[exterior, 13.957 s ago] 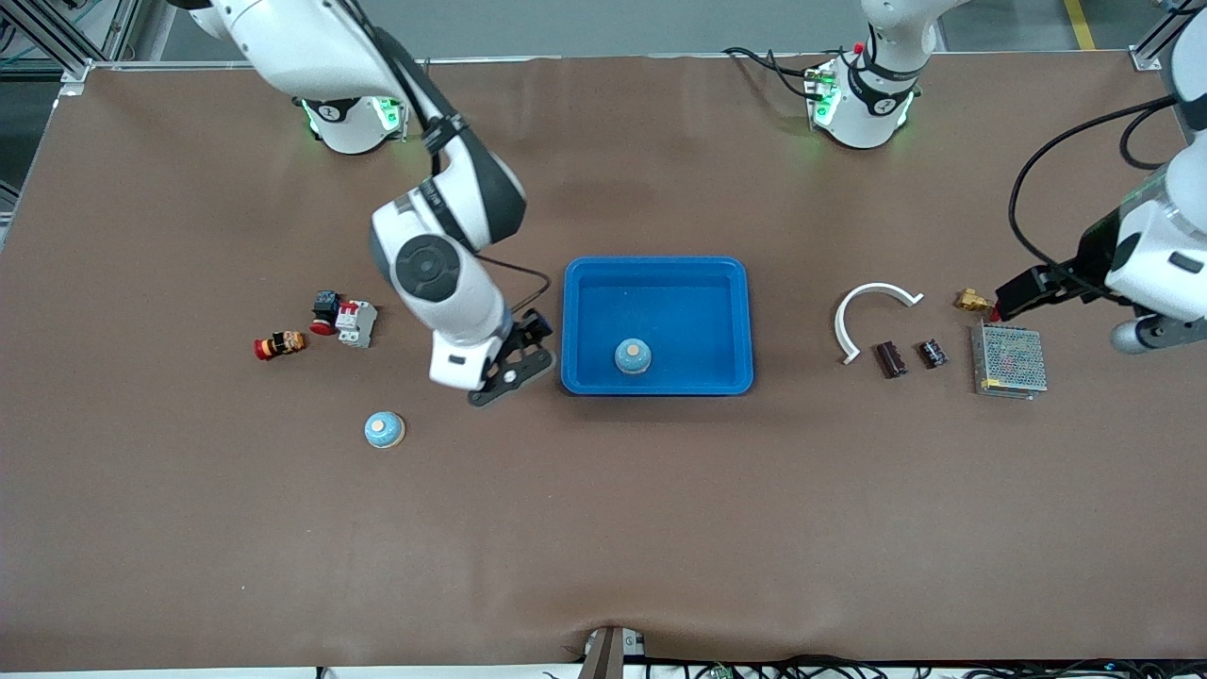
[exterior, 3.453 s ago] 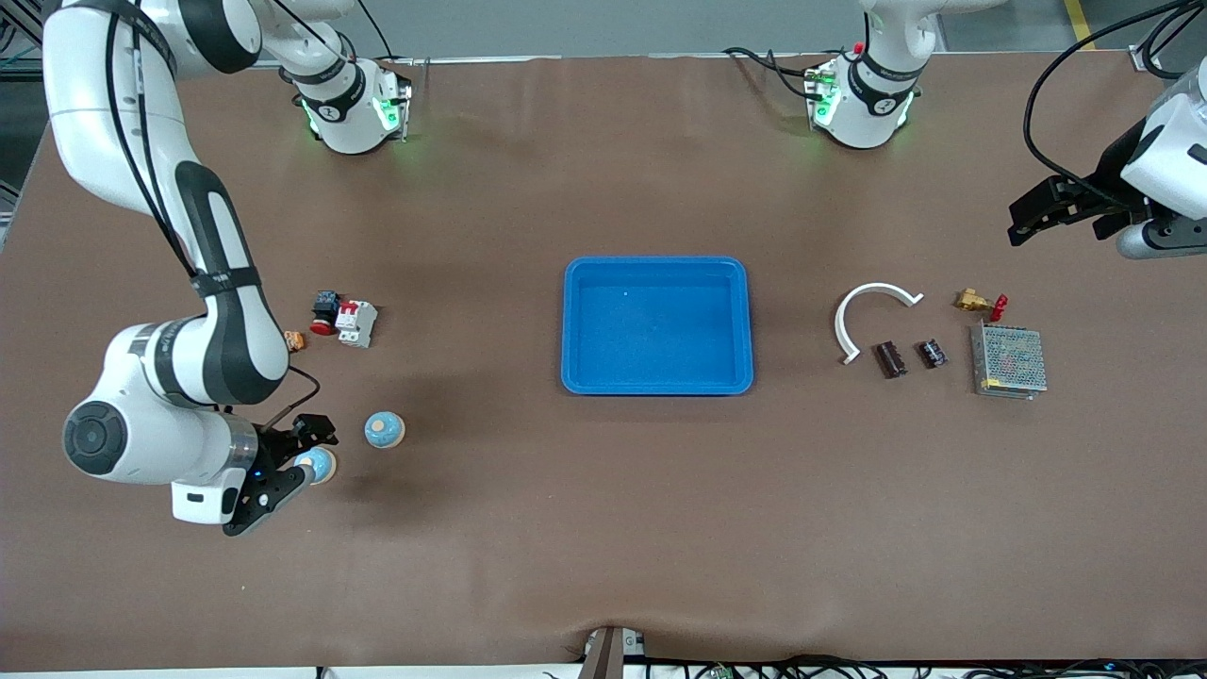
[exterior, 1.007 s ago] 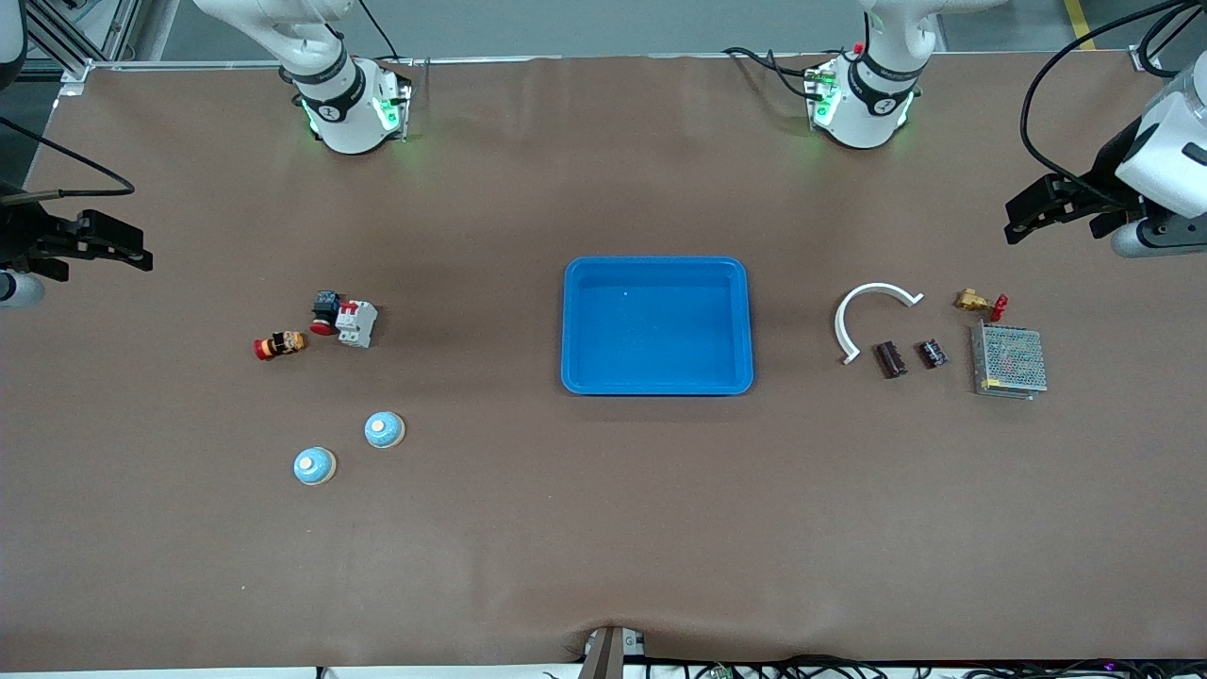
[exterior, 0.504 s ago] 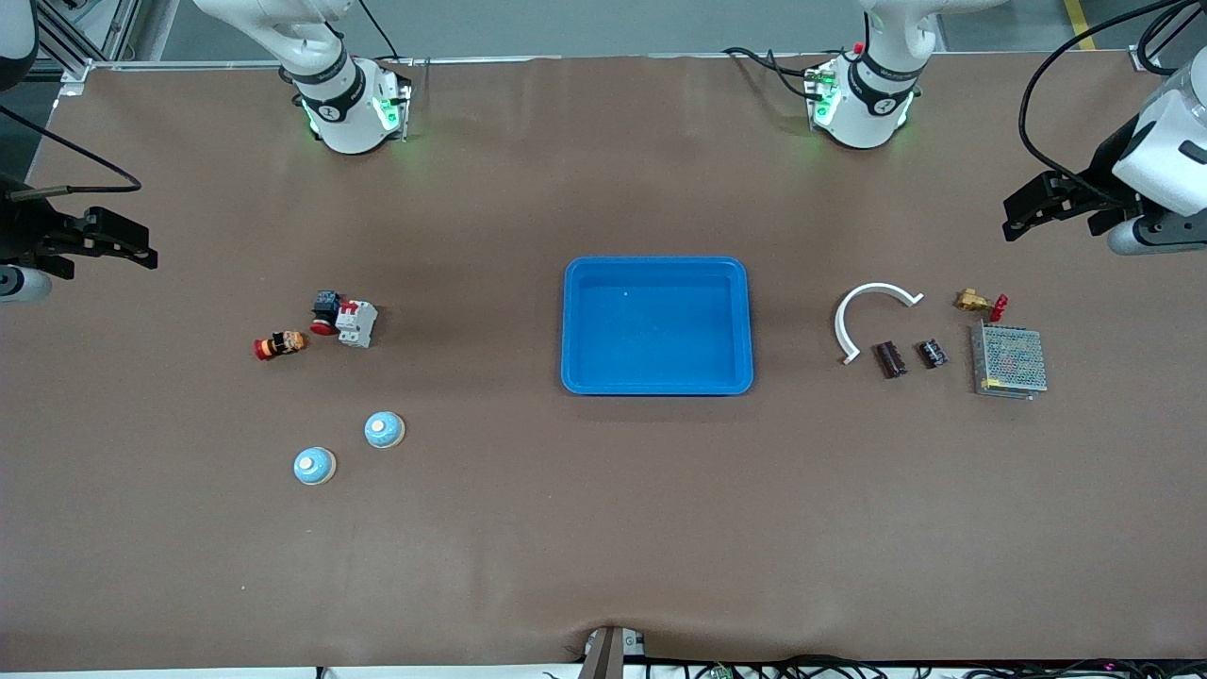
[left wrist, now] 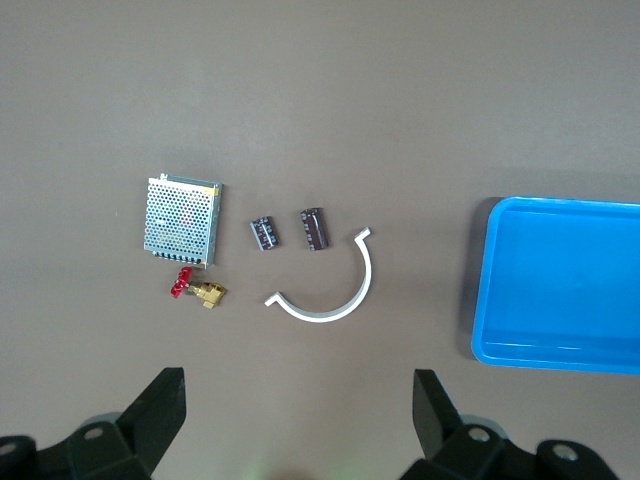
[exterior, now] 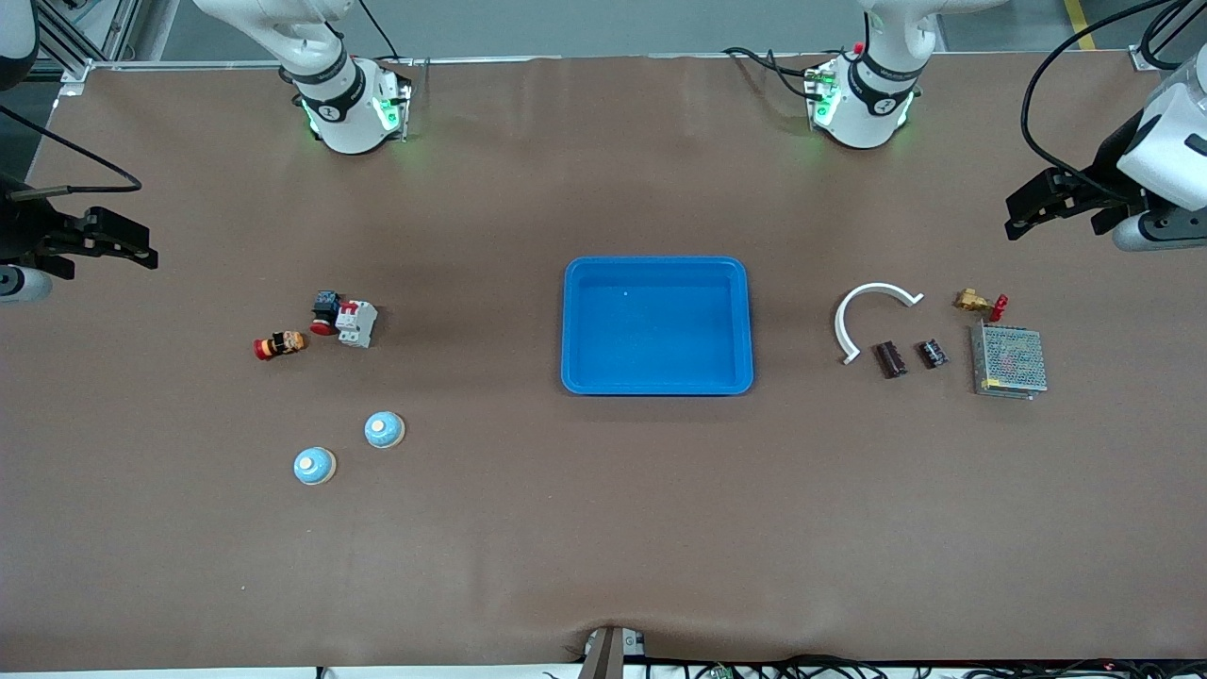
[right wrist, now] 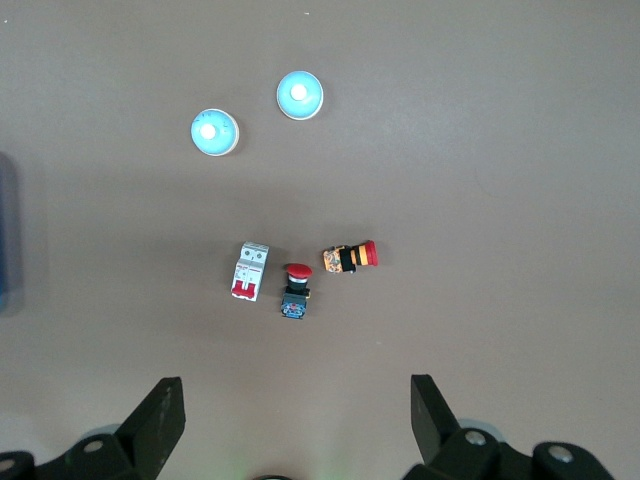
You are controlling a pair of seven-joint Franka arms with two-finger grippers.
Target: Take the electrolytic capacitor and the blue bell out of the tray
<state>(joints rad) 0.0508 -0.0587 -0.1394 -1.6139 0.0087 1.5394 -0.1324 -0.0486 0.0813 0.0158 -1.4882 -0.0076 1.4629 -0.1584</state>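
Two light-blue bells (exterior: 385,430) (exterior: 314,466) stand on the table toward the right arm's end, also in the right wrist view (right wrist: 300,95) (right wrist: 213,132). Two dark capacitors (exterior: 890,359) (exterior: 933,354) lie toward the left arm's end, also in the left wrist view (left wrist: 316,227) (left wrist: 264,232). The blue tray (exterior: 657,264) at the table's middle holds nothing. My right gripper (exterior: 146,247) (right wrist: 295,385) is open and empty, high over its end of the table. My left gripper (exterior: 1011,219) (left wrist: 297,380) is open and empty, high over its end.
A white arc (exterior: 872,311), a brass valve with a red handle (exterior: 976,302) and a mesh power supply (exterior: 1009,360) lie beside the capacitors. A white breaker (exterior: 356,323), a red push button (exterior: 324,311) and an orange-red part (exterior: 280,344) lie farther from the camera than the bells.
The bell that lay in the tray now stands beside the other bell; my right gripper set it there, opened and drew back. My left gripper only shifted a little, high over the table. Both nearly still lately.
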